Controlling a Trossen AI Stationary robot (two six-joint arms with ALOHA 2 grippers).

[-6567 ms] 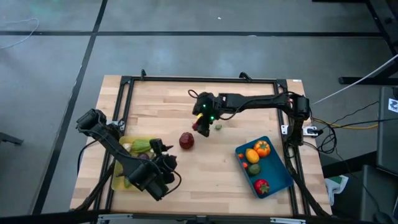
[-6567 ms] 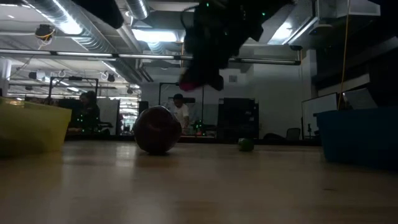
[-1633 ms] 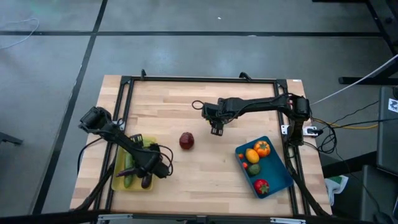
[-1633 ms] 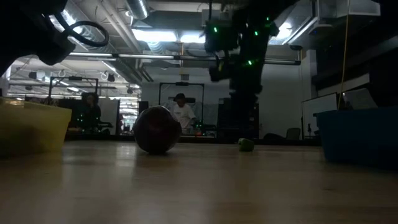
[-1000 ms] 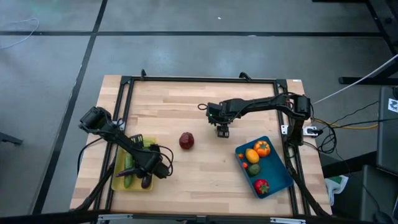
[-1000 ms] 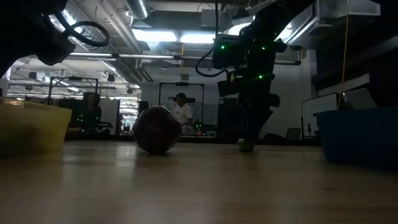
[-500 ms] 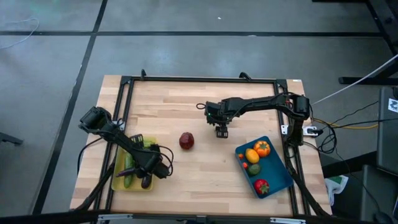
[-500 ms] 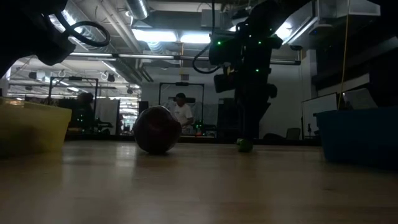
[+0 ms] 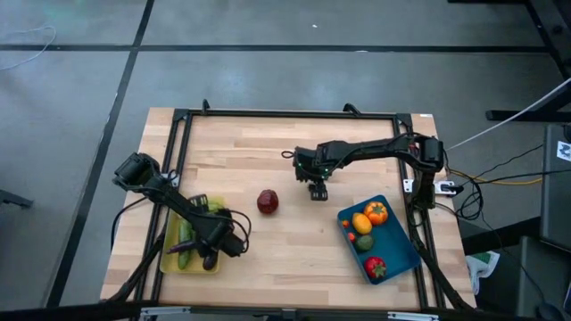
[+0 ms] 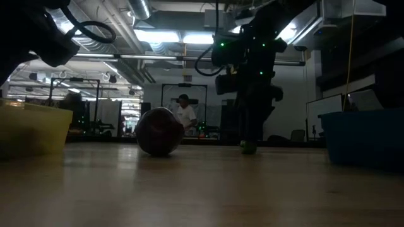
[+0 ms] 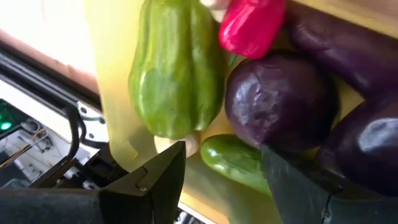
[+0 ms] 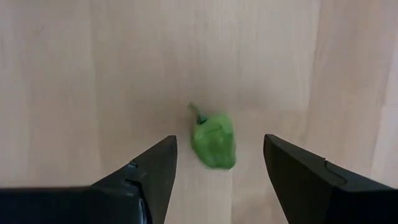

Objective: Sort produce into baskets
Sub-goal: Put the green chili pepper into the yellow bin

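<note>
- Since the earlier pictures the right gripper (image 9: 318,192) has let go of the pinkish piece it carried near the middle of the table and has swung toward the blue basket (image 9: 401,265), dropping low over a small green pepper (image 12: 213,139). The left gripper (image 9: 211,254), which was out past the yellow basket (image 9: 169,260), now hangs over it.
- The right gripper's fingers stand apart and empty, one on each side of the green pepper, which lies on the bare wood between them and a little ahead of the tips.
- The pepper's long axis, stem to base, runs roughly along the fingers rather than across the gap, so closing should pinch its narrower width.
- The right arm is far nearer this pepper; the dark red apple (image 9: 268,201) sits alone between the two arms.
- The left gripper's fingers are parted and hold nothing, above a large green pepper (image 11: 177,65), eggplants (image 11: 280,99) and a cucumber (image 11: 235,163).
</note>
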